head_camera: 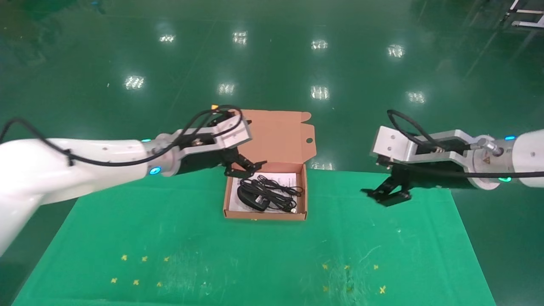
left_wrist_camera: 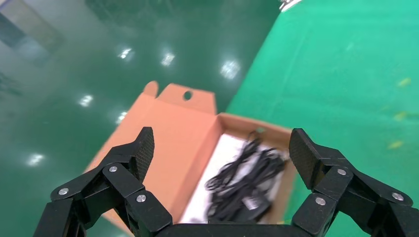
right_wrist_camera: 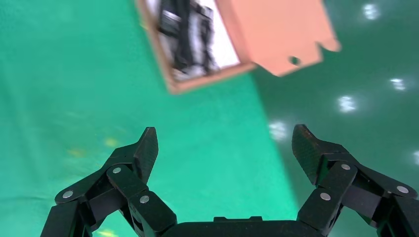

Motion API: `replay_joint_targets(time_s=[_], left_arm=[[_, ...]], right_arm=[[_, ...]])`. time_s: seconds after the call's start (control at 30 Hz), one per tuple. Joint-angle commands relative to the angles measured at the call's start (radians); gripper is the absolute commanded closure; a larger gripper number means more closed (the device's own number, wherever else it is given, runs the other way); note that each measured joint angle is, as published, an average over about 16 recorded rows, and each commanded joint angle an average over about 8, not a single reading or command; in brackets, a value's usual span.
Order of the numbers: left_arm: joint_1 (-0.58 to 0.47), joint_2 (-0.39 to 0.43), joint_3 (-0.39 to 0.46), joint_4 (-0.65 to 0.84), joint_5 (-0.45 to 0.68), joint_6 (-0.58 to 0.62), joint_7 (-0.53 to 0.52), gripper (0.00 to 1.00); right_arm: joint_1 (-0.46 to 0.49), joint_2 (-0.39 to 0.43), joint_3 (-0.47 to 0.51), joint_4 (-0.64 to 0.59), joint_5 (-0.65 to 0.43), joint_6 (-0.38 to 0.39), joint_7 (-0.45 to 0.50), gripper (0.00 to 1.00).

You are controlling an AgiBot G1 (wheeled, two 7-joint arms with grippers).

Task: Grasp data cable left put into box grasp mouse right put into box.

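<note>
Two items I see inside the box (head_camera: 265, 215): mouse (head_camera: 251, 199) and data cable (head_camera: 278, 187). Left gripper (head_camera: 245, 168) and right gripper (head_camera: 386, 193) both spread wide, empty.

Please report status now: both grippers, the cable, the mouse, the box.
Left gripper open, empty, high above box. Right gripper open, empty, away right. Mouse and data cable inside box. Nothing in the way.

No text can be read — the box's (head_camera: 272, 140) white sheet (head_camera: 285, 178) shows only illegible print.
</note>
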Motion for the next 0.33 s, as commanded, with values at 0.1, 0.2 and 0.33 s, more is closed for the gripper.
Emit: replay_joint_targets(time_s=[0.1,0.2,0.33], left_arm=[[0.034,-0.040,-0.044,-0.035,-0.053,0.058,-0.016,0.00],[0.060,-0.072,-0.078,-0.062,-0.095,0.104,-0.028,0.00],[0.082,-0.098,-0.106,-0.085,-0.130,0.142,-0.039,0.00]], right_arm=[[-0.051,0.007,0.067,0.001,0.068,-0.043,-0.031,0.00],[-0.091,0.013,0.120,0.003,0.121,-0.076,-0.055,0.00],[-0.124,0.018,0.164,0.003,0.165,-0.104,-0.074,0.00]])
